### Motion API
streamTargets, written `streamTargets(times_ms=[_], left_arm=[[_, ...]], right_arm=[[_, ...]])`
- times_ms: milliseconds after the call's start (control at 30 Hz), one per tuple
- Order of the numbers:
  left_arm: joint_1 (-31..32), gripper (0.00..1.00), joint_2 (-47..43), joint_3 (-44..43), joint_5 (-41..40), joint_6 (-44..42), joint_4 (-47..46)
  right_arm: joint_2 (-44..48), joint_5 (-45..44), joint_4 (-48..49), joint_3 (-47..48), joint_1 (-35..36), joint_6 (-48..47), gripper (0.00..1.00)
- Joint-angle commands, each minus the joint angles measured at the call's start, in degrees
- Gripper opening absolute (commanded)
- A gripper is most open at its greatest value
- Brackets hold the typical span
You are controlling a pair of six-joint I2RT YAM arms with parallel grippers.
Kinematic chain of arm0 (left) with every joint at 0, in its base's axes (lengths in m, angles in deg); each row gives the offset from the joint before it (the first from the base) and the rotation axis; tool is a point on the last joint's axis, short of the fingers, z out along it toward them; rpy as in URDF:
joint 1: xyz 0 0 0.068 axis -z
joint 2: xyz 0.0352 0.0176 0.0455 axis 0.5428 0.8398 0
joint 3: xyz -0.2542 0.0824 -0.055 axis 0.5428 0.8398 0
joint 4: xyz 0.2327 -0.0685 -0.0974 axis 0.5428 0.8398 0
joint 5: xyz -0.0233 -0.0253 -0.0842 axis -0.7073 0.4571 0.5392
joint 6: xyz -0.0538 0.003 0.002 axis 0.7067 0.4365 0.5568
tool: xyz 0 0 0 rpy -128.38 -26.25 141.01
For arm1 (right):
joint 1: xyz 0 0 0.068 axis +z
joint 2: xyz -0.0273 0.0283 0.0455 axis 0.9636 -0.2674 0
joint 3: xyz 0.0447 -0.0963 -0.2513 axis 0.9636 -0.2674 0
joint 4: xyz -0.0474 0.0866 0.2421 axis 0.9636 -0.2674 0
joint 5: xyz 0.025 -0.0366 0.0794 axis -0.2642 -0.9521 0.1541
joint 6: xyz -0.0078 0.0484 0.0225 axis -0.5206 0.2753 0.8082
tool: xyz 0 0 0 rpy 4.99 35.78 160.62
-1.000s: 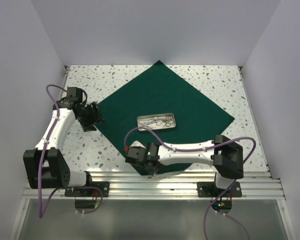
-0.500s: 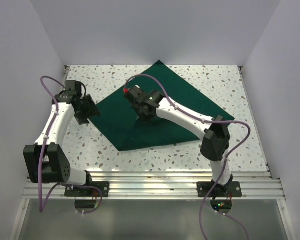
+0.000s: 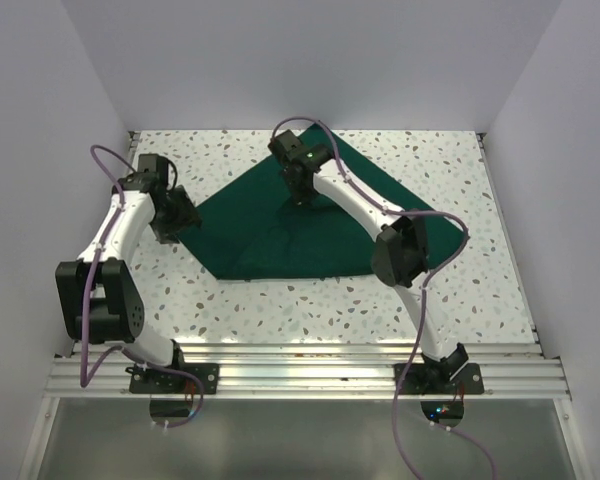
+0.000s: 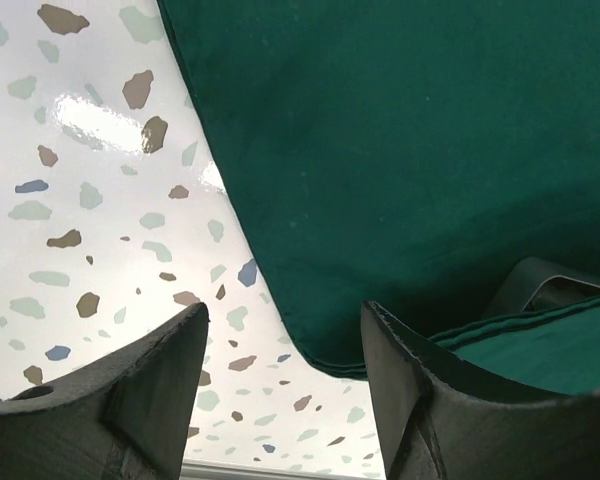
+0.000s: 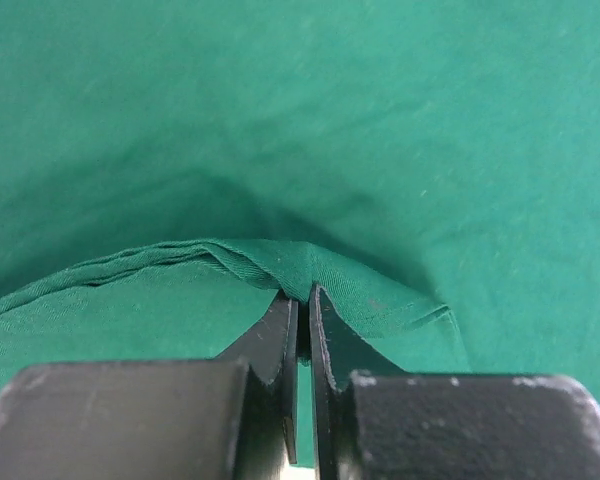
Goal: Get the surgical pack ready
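**Item 1.** Dark green cloth drape. Lies on the white speckled counter, centre to far. It is doubled over on itself, with a straight folded edge along its near side and one corner pointing left.

**Item 2.** Right gripper. Arm stretched to the far middle of the counter, over the drape. In the wrist view the jaws are pressed together on a raised hem fold of the drape, with the cloth bunched at the tips.

**Item 3.** Left gripper. Sits at the drape's left corner. Jaws are spread wide above the counter. The drape's edge lies just beyond the fingertips and is not pinched.
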Motion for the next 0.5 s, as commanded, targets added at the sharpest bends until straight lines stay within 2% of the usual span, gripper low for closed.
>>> streamTargets(times_ms=[0, 400, 467], left_arm=[[-0.38, 0.67, 1.92, -2.76, -1.13, 0.42, -1.88], [-0.55, 0.71, 9.48, -6.89, -4.37, 0.25, -1.26], [-0.99, 0.73, 11.15, -8.29, -5.43, -0.1, -0.74]], right_arm=[[-2.22, 2.24, -0.22, 5.74, -2.64, -1.42, 0.0], [-8.38, 5.59, 2.59, 7.85, -5.11, -1.06, 0.0], [-8.83, 6.3, 3.2, 7.5, -5.37, -0.97, 0.04]])
